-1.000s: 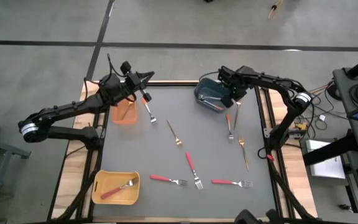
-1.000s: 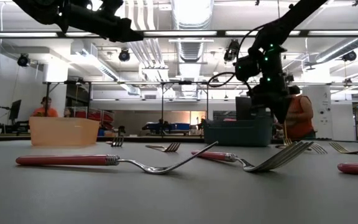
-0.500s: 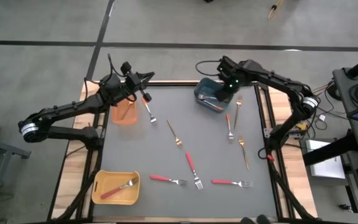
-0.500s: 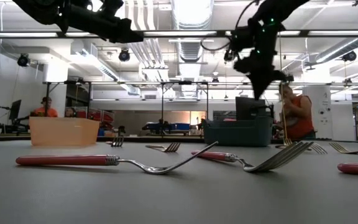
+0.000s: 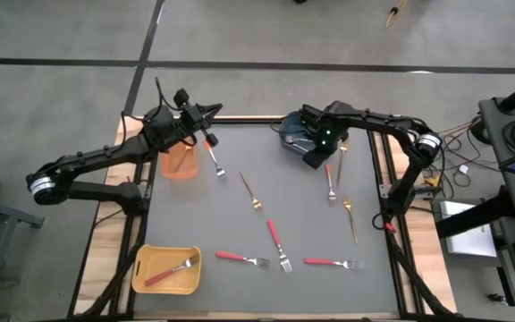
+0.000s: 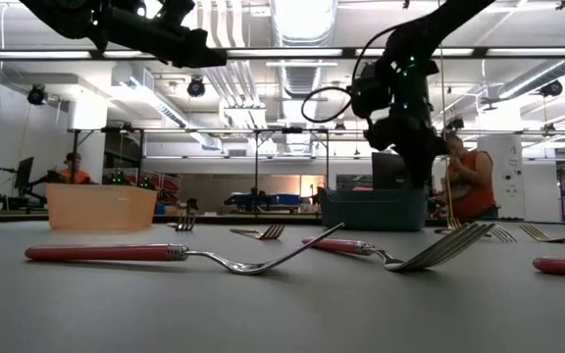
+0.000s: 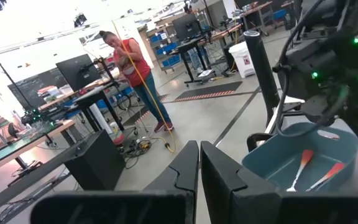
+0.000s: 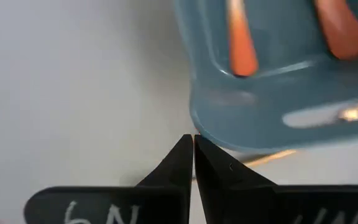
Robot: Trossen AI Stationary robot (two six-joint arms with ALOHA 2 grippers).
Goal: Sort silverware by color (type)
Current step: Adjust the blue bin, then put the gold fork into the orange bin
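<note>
We see the right tool point(image 5: 315, 152) pinched fully together and holding nothing, hovering low at the near edge of the blue-grey plastic bin point(image 5: 293, 136), whose rim point(image 8: 272, 118) fills the space directly ahead of its tips. Two orange-handled forks point(image 8: 241, 43) already lie inside that bin. The left tool point(image 5: 211, 111) is likewise pressed closed and empty, raised over the far corner of the worktop beside the translucent orange bin point(image 5: 180, 161).

The remaining silverware lies spread on the dark worktop point(image 5: 195, 215): a silver fork with an orange handle point(image 5: 329, 179) sits just beside the right tool on its outer side, a thin all-gold fork point(image 5: 350, 216) lies further out toward the front, another gold fork point(image 5: 250, 191) rests mid-worktop between the arms, and three red-handled forks point(image 5: 278, 241) lie well apart near the front edge. One more red-handled fork point(image 5: 173, 268) rests in the yellow bin point(image 5: 150, 284).

Our worry is the bin. With the right tool this close to its wall, we judge that any sideways swing could shove or tip it and spill the sorted forks. Descending with its tips together would also skid the nearby orange-handled fork rather than grasp it. The flat, thin gold forks look hard to lift and likely to slip.
</note>
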